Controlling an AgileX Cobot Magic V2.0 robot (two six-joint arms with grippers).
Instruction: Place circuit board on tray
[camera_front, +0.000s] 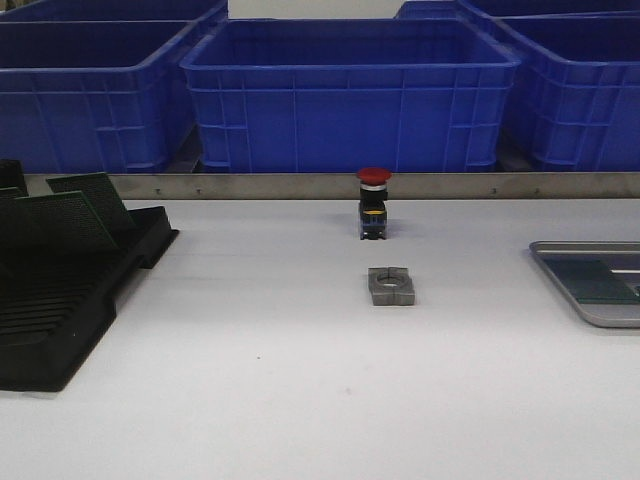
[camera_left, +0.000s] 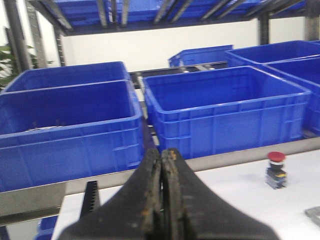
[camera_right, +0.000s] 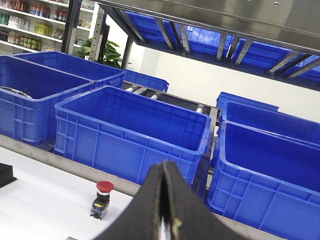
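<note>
The silver-grey tray lies at the right edge of the table in the front view, partly cut off. A dark green circuit board lies flat in it. More green circuit boards stand in the black slotted rack at the left. Neither gripper shows in the front view. My left gripper is shut with nothing seen between its jaws, up above the table near the rack's end. My right gripper is shut too, and empty as far as I can see. The tray is out of both wrist views.
A red-capped push button stands mid-table at the back, also in the left wrist view and the right wrist view. A grey metal block lies in front of it. Blue crates line the far side behind a metal rail.
</note>
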